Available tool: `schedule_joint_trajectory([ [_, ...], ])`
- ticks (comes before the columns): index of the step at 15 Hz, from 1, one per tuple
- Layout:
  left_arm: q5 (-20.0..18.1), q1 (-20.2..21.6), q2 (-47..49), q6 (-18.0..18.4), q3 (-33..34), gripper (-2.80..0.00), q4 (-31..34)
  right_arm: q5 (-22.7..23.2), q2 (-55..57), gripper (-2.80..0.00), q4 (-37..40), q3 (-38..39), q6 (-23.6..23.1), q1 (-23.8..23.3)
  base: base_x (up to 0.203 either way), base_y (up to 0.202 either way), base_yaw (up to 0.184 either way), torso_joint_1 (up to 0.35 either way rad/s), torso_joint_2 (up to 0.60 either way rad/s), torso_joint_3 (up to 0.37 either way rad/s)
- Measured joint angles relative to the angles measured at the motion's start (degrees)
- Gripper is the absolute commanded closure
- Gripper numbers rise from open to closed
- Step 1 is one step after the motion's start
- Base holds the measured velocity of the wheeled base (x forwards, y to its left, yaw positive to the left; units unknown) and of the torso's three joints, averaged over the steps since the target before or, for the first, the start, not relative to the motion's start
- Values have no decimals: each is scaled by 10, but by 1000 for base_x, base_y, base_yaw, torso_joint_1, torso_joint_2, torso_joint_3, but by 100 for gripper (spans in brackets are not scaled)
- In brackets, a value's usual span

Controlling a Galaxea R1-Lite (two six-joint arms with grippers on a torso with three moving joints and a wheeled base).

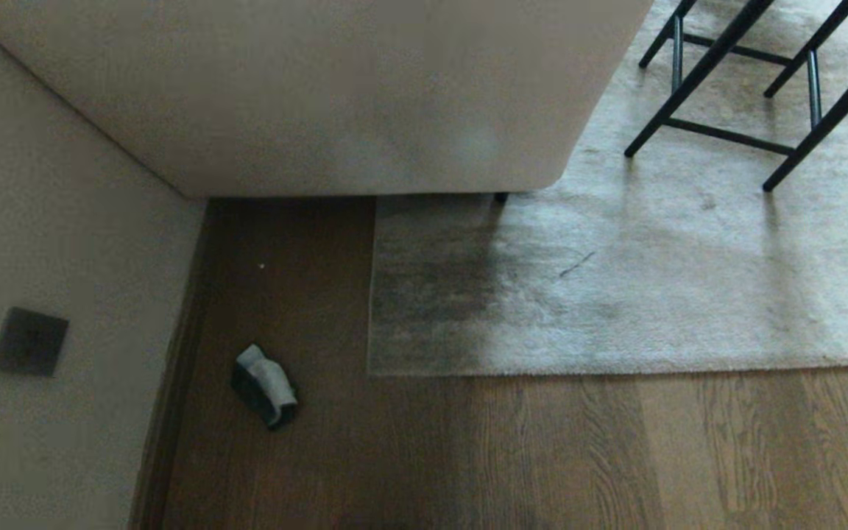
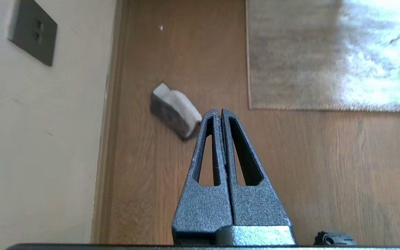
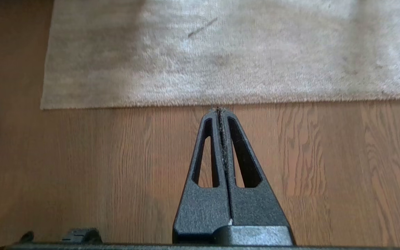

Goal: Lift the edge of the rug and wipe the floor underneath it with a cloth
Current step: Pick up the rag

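The rug edge (image 1: 578, 368) runs straight across the wood floor (image 1: 468, 456), and its square corner (image 1: 372, 370) lies flat near the middle. A small crumpled grey cloth (image 1: 266, 385) rests on the floor left of that corner, close to the wall. Neither arm shows in the head view. My left gripper (image 2: 218, 111) hangs shut and empty above the floor, with the cloth (image 2: 174, 109) just beside its tips. My right gripper (image 3: 219, 111) is shut and empty too, its tips in line with the rug edge (image 3: 221, 103).
A beige sofa (image 1: 336, 96) stands over the rug's far side. Black chair legs (image 1: 733, 81) stand on the rug at the back right. The wall (image 1: 41, 221) with a dark socket plate (image 1: 29, 341) and a skirting board borders the floor on the left.
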Motion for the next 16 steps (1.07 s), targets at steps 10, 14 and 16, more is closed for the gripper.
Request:
schedule_joint_trajectory([
  [10, 0, 0, 0, 0, 0, 0, 0, 0, 0, 0, 0, 0, 0, 0, 0, 0, 0, 3, 2, -196],
  [14, 0, 0, 0, 0, 0, 0, 0, 0, 0, 0, 0, 0, 0, 0, 0, 0, 0, 4, 2, -197],
  [16, 0, 0, 0, 0, 0, 0, 0, 0, 0, 0, 0, 0, 0, 0, 0, 0, 0, 4, 1, -193],
])
